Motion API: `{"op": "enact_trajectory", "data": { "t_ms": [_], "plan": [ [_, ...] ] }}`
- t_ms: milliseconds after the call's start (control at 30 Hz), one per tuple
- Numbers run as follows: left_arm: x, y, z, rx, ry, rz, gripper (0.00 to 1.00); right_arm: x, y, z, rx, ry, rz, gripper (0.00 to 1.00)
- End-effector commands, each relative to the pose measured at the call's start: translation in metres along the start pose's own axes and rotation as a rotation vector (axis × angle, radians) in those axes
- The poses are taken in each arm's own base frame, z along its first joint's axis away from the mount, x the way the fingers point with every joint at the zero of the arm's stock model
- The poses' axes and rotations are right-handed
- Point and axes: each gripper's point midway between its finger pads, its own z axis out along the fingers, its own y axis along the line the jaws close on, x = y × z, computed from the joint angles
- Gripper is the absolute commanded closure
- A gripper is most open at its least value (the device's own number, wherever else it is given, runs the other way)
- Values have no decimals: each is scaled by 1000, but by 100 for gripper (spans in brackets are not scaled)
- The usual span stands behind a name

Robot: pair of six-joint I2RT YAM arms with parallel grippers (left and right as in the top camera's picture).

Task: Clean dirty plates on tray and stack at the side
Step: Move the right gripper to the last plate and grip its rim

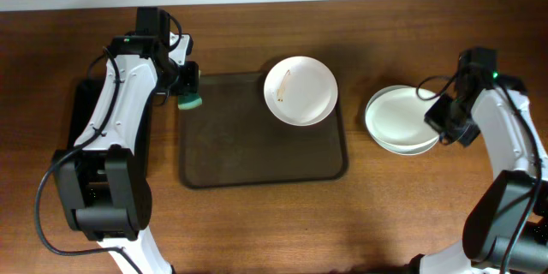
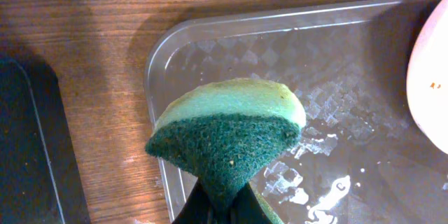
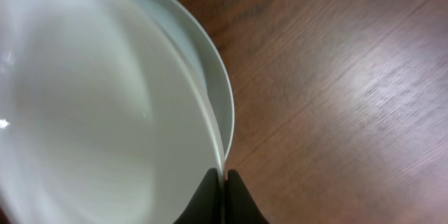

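A white plate (image 1: pixel 300 91) with thin brown streaks lies at the far right of the dark-brown tray (image 1: pixel 248 158); its edge shows in the left wrist view (image 2: pixel 428 70). My left gripper (image 1: pixel 189 96) is shut on a green sponge (image 2: pixel 227 129) over the tray's far left corner (image 2: pixel 210 38). Two more white plates (image 1: pixel 398 118) are stacked on the table right of the tray. My right gripper (image 1: pixel 441 124) is shut on the rim of the top plate (image 3: pixel 105 105), which sits tilted on the lower plate (image 3: pixel 213 70).
A smaller black tray (image 1: pixel 81 107) lies at the left under the left arm; its edge shows in the left wrist view (image 2: pixel 28 154). Bare wooden table (image 1: pixel 282 223) runs in front of the tray.
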Motion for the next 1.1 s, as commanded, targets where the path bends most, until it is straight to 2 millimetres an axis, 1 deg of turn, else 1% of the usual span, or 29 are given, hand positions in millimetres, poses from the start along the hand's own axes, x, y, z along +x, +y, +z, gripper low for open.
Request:
{"op": "enact_trajectory", "data": {
  "t_ms": [0,33,67,100,133,167,200,233,267,300,333,367,400,433,500,567,633,667,700,733,767,800,833,867,900,967,1000,1033,1067],
  "plan": [
    [-1,2,4,2,5,-13,99,11,-3,12,3,12,-12,90],
    [-1,2,4,2,5,-13,100,12,-4,14,2,11,-12,81],
    [-1,2,4,2,5,-13,99,11,-3,14,-1,7,-12,60],
    [-1,2,4,2,5,-13,100,8,1,14,-21,-2,-23,49],
    [-1,2,4,2,5,-13,100,7,17,13,-105,1,-82,45],
    [-1,2,4,2,5,-13,99,6,26,10,-149,3,-108,45],
    [-1,2,4,2,5,-13,100,4,40,2,-220,5,-152,45],
    [-1,2,4,3,5,-13,99,2,62,-15,-305,-3,-216,45],
    [-1,2,4,3,5,-13,99,-1,97,-45,-383,-46,-286,44],
    [-1,2,4,4,5,-13,99,0,116,-59,-413,-68,-299,44],
    [-1,1,4,10,5,-13,100,9,151,-76,-474,-98,-294,46],
    [-1,1,4,10,5,-13,99,18,168,-80,-494,-108,-272,48],
    [-1,1,4,10,5,-13,99,31,185,-77,-478,-110,-231,51],
    [-1,1,4,10,5,-13,99,47,196,-66,-431,-100,-191,56],
    [-1,1,4,10,5,-13,99,88,218,-33,-360,-35,-203,58],
    [-1,1,4,10,5,-13,99,110,223,-2,-296,30,-187,67],
    [-1,0,4,15,5,-13,100,126,231,27,-282,98,-194,69],
    [-1,-1,4,23,5,-13,99,130,233,35,-283,123,-192,69],
    [-2,-4,4,38,4,-13,100,134,233,41,-276,146,-181,70],
    [-2,-5,4,45,4,-13,100,140,233,48,-273,175,-184,78],
    [-2,-5,4,44,4,-13,100,145,233,49,-273,199,-190,91],
    [-2,-5,4,44,4,-13,100,151,232,48,-274,219,-205,96],
    [-2,-5,4,44,4,-13,99,160,236,45,-300,240,-279,96],
    [-2,-5,4,44,4,-13,99,174,238,42,-319,275,-350,96],
    [-2,-5,4,44,2,-12,99,190,232,41,-285,305,-388,96],
    [-2,-5,4,44,1,-12,100,213,232,36,-268,325,-441,94],
    [-2,-5,4,44,1,-12,100,220,242,24,-317,346,-506,79],
    [-2,-5,4,44,1,-12,100,218,245,15,-319,342,-531,71],
    [-2,-5,4,44,1,-12,99,209,254,-1,-345,321,-577,59]
  ]
}}
